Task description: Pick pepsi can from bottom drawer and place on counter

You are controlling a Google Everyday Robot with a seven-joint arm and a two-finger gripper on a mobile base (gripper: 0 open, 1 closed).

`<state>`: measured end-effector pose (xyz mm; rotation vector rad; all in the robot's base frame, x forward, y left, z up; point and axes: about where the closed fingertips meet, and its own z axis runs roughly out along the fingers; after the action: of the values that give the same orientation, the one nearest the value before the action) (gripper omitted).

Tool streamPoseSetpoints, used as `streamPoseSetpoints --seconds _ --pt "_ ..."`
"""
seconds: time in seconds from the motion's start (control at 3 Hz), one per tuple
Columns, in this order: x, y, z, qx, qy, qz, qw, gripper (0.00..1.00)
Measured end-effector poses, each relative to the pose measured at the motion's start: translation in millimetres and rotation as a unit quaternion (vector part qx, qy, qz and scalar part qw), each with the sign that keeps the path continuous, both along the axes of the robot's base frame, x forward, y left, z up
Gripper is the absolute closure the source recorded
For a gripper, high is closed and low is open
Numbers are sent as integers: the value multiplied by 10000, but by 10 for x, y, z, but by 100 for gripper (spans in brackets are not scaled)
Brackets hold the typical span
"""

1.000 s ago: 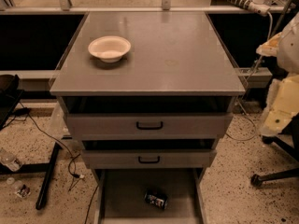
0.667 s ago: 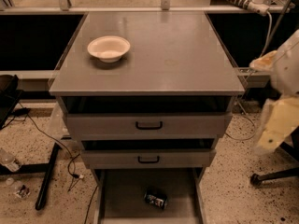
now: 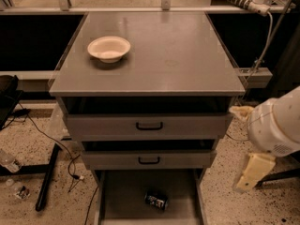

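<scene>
The pepsi can (image 3: 156,200) lies on its side on the floor of the open bottom drawer (image 3: 123,197), a little right of the middle. Above the two grey-fronted drawers, the counter (image 3: 178,55) is a flat grey top. My gripper (image 3: 252,172) hangs off the white arm at the right of the cabinet. It is at about the height of the counter top, well right of and above the can, and it holds nothing that I can see.
A white bowl (image 3: 109,48) sits on the counter's back left. The two upper drawers (image 3: 149,125) stand slightly pulled out over the bottom drawer. Cables and a black stand (image 3: 47,182) lie on the speckled floor at left. A rail runs behind the counter.
My arm and gripper have come down along the cabinet's right side and slightly left, from above the counter to about counter height. The can and bowl have not moved.
</scene>
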<state>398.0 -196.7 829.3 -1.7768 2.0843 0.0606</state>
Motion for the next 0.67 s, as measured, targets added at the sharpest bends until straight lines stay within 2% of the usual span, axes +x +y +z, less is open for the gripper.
streamPoseSetpoints --seconds 0.33,0.67 --pt "56 20 -719 44 179 -54 9998 0" --pt "55 20 -721 46 180 -54 9998 0"
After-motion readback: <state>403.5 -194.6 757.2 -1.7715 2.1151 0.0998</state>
